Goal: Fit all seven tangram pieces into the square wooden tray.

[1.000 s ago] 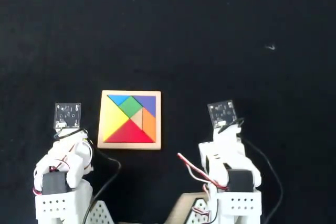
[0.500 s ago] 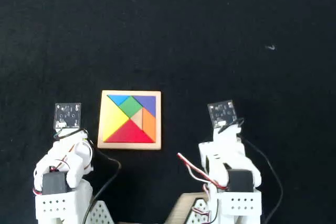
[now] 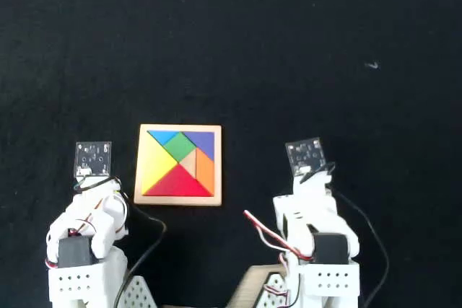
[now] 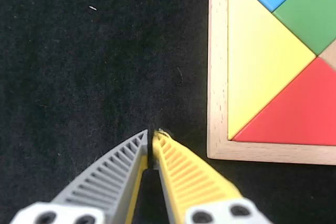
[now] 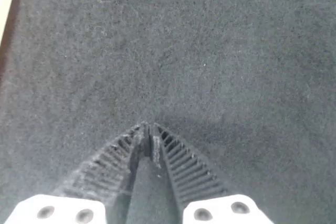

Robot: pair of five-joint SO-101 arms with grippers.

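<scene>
Black cloth is laid over the tabletop (image 3: 289, 70), and grey curtain is seen beyond its far edge.

1. Tray. The tray (image 3: 177, 200) is placed flat between the two arms, slightly nearer the left one. Its recess is filled edge to edge: yellow triangle (image 3: 153, 167), red triangle (image 3: 177, 182), blue piece (image 3: 162, 135), green square (image 3: 178, 147), purple piece (image 3: 204, 142), orange piece (image 3: 206, 171) and a tan triangle (image 3: 188, 164) at the centre. No piece is seen loose on the cloth.

2. Claws. The left claw (image 4: 151, 137) is closed tip to tip with nothing held, and is parked over bare cloth just beside the tray's near left corner. The right claw (image 5: 147, 129) is likewise closed and empty, over bare cloth.

3. Status. The task is judged complete, provided the tan triangle is a piece (it cannot be told apart from bare tray floor in these views).

4. Hazards.
- If the left claw is swung toward the tray, the rim may be struck and the tray shifted, since the two lie so close.
- If a closed tip is dragged across the pieces, one may be tipped out of its seat.
- If the tan area is a gap, neighbouring pieces may slide when the tray is bumped.
</scene>
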